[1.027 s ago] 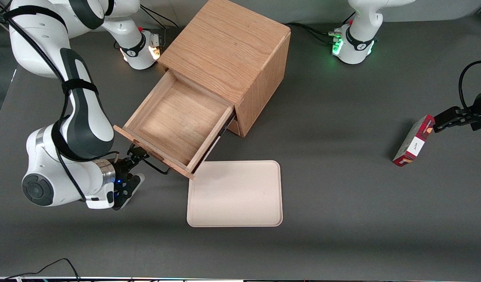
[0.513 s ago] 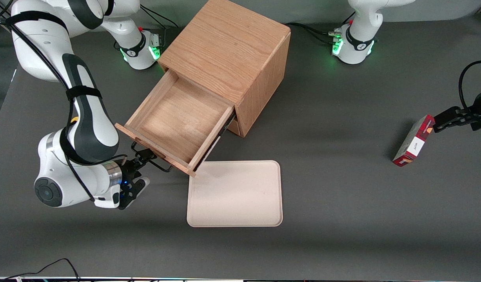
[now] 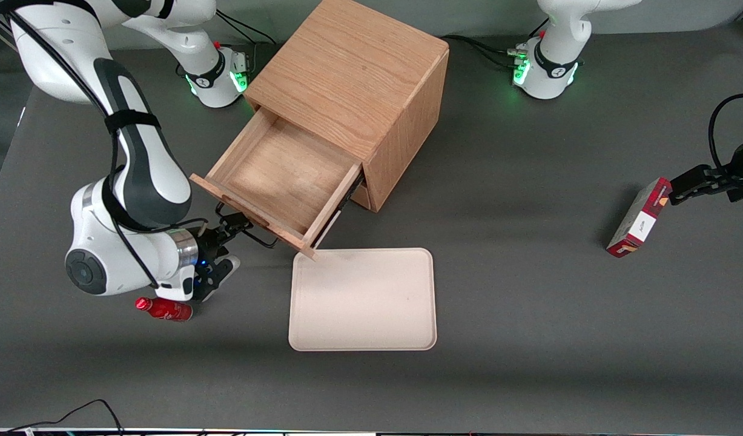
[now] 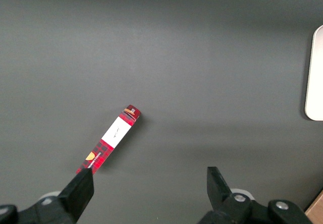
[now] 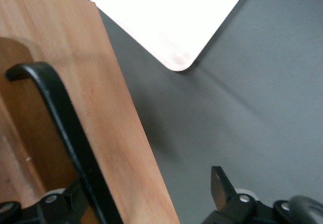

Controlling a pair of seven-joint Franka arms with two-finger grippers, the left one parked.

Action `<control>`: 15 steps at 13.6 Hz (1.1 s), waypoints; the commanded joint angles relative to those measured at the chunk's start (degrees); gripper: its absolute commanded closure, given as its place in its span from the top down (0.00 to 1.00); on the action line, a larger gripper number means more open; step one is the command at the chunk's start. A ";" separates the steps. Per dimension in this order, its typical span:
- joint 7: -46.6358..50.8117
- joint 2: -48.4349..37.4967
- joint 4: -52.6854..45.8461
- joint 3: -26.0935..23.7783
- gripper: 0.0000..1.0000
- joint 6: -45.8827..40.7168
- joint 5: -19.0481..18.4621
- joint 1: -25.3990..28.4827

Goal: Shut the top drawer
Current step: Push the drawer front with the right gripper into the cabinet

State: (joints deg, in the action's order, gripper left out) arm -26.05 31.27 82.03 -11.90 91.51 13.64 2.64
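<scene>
While the top drawer [image 3: 278,178] stands well out of the oak cabinet [image 3: 354,97], the gripper [image 3: 231,233] sits at the drawer front, spread wide with its fingers [image 5: 221,184] either side of the black handle [image 5: 65,128], not clamped on it. That placement probably lets it push the front inward. A cream tray [image 3: 363,299] lies nearer the camera; a red bottle [image 3: 163,308] lies by the arm's wrist.

Even overhead light; soft shadows, sharp.
</scene>
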 commanded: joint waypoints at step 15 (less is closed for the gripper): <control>2.76 -21.68 29.14 -3.92 1.00 7.80 12.02 -1.06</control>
State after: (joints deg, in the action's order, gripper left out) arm -24.26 13.60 106.39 -14.33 97.80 23.04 2.31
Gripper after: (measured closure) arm 0.000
